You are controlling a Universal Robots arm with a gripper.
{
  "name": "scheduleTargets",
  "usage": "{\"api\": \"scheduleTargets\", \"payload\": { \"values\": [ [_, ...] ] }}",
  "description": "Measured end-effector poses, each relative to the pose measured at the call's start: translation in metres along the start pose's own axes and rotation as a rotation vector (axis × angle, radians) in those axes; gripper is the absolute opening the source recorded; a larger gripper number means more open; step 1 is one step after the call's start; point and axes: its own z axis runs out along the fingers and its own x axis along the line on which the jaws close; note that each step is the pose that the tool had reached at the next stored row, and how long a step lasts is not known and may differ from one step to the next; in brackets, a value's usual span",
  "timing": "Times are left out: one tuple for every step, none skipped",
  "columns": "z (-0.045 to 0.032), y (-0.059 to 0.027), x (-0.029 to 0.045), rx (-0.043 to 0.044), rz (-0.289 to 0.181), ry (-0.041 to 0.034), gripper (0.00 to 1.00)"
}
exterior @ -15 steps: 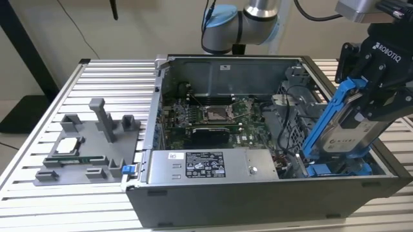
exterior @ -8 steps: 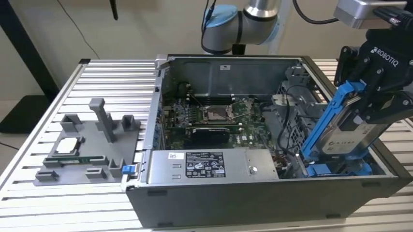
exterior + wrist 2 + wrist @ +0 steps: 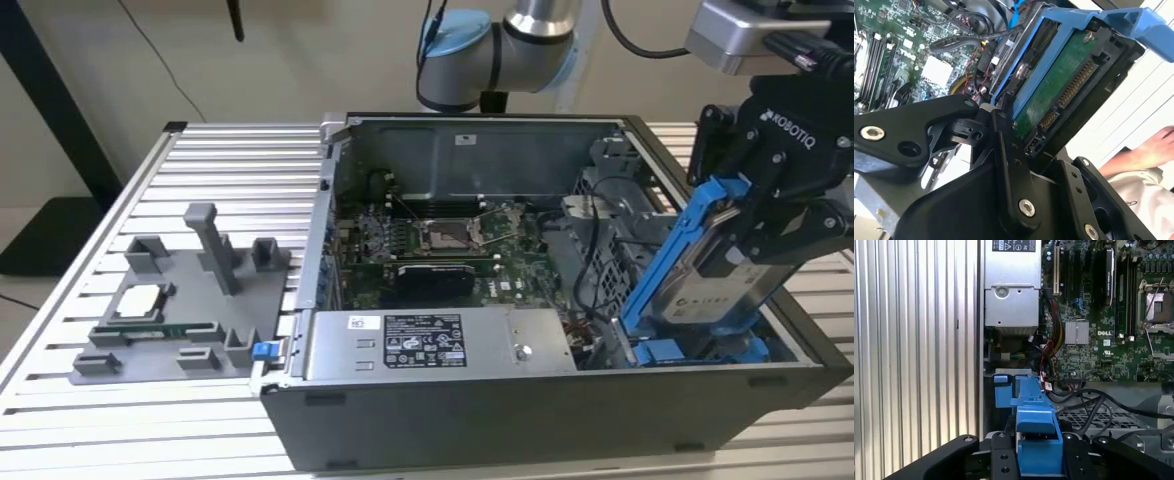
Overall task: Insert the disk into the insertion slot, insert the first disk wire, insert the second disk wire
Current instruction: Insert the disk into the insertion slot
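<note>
An open computer case point(image 3: 534, 420) is set on a slatted table point(image 3: 80, 440), a fixture plate point(image 3: 174, 300) beside it at the exterior view's left. Inside, a power-supply box point(image 3: 427, 345) is placed before the motherboard point(image 3: 441, 250). At the case's right end in that view, the disk point(image 3: 721, 285) is held tilted by the gripper point(image 3: 761, 235) over the insertion slot point(image 3: 694, 352).

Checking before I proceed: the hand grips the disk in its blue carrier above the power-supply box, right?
Not quite. The hand grips the disk in its blue carrier above the insertion slot, to the exterior view's right of the power-supply box.
</note>
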Motion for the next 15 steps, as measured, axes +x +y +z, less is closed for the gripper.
{"api": "scheduleTargets", "payload": {
  "values": [
    [0.0006,-0.0001,0.0000,0.0000,0.000,0.0000,0.00],
    [0.0014,-0.0002,0.0000,0.0000,0.000,-0.0001,0.00],
    [0.0022,-0.0003,0.0001,0.0000,0.000,-0.0004,0.00],
    [0.0028,-0.0004,0.0001,0.0000,0.000,-0.0005,0.00],
    [0.0036,-0.0005,0.0001,0.0000,0.000,-0.0007,0.00],
    [0.0044,-0.0008,0.0001,0.0000,0.000,-0.0014,0.00],
    [0.0052,-0.0010,0.0000,0.0000,0.000,-0.0020,0.00],
    [0.0059,-0.0012,0.0000,-0.0001,0.000,-0.0023,0.00],
    [0.0067,-0.0013,0.0000,-0.0001,0.000,-0.0036,0.00],
    [0.0076,-0.0014,0.0001,-0.0002,0.000,-0.0057,0.00],
    [0.0087,-0.0014,0.0001,-0.0002,0.000,-0.0081,0.00],
    [0.0098,-0.0017,0.0001,-0.0002,0.000,-0.0108,0.00],
    [0.0110,-0.0018,0.0001,-0.0003,0.000,-0.0142,0.00],
    [0.0123,-0.0020,0.0000,-0.0003,-0.001,-0.0186,0.00],
    [0.0139,-0.0023,0.0000,-0.0004,-0.001,-0.0219,0.00]
  ]
}}
